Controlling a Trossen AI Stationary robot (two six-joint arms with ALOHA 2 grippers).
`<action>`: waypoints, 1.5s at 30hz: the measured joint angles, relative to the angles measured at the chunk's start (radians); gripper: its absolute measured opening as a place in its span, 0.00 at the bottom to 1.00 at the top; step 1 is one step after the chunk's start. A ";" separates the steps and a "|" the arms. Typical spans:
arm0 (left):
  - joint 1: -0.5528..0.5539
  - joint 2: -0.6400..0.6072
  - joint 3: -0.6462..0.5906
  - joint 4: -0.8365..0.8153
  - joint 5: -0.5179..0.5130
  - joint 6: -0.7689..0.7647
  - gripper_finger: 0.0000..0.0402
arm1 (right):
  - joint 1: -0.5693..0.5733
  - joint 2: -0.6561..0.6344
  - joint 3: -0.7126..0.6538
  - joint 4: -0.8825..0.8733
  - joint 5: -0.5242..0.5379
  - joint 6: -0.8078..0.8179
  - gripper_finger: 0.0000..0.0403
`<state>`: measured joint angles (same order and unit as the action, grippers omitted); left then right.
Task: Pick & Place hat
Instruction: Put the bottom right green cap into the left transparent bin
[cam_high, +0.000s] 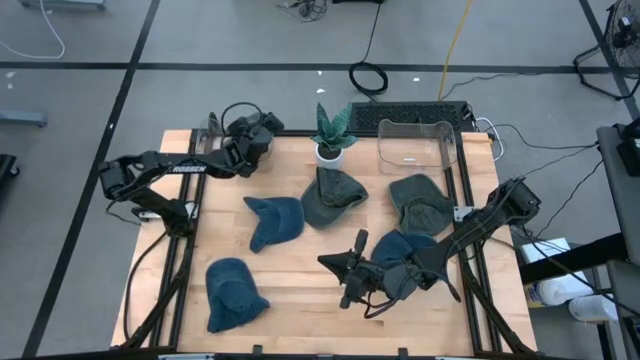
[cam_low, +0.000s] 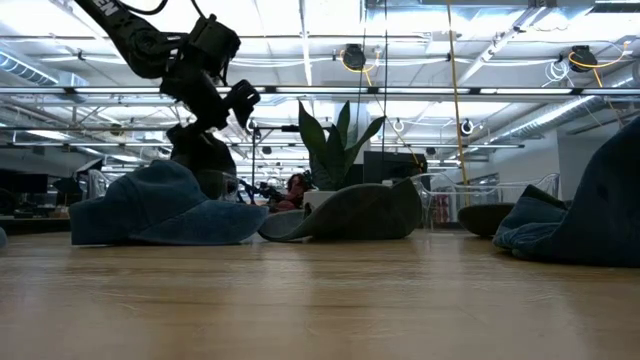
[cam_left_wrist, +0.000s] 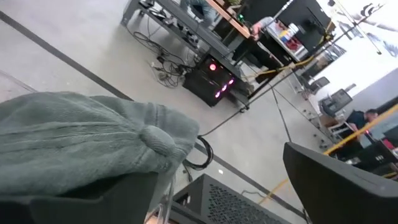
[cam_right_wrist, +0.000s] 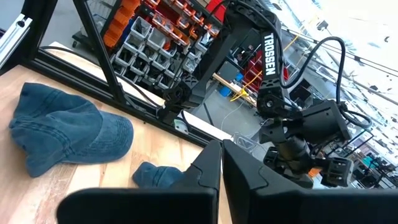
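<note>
1. The table is pale butcher-block wood with visible plank seams, framed by black metal rails.
2. Five soft caps lie on it, all limp, creased cloth. A blue denim cap sits near the middle, its brim curling flat in the low view.
3. Just beside it, a grey-green cap slumps beneath the potted plant, which has stiff pointed leaves in a small white pot.
4. A second grey-green cap lies near the right rail, in front of a clear plastic bin with rounded corners.
5. A blue cap rests at the front left, crumpled into a dome.
6. Another blue cap lies at the front right, partly under the right arm.
7. The left gripper hangs raised over the table's back left corner, its jaws spread wide. In its wrist view a soft grey-green cap crown with a fabric button fills the space beside one dark finger; whether cloth and finger touch is hard to tell.
8. The right gripper hangs raised over the front of the table, its matte black fingers pressed together with nothing between them.
</note>
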<state>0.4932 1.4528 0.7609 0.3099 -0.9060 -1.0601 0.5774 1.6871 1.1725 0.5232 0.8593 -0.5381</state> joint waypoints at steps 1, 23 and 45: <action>-0.006 -0.004 0.000 0.000 0.001 0.004 0.88 | 0.000 0.000 0.000 0.000 0.000 0.000 0.01; -0.079 -0.205 0.000 -0.022 0.159 0.194 0.93 | -0.014 -0.001 0.000 0.027 -0.001 0.003 0.01; -0.058 -0.213 0.000 0.114 0.505 0.260 0.98 | -0.023 -0.001 0.000 0.037 -0.053 0.002 0.01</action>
<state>0.4348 1.2396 0.7609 0.4243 -0.4010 -0.8001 0.5549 1.6863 1.1725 0.5606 0.8066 -0.5358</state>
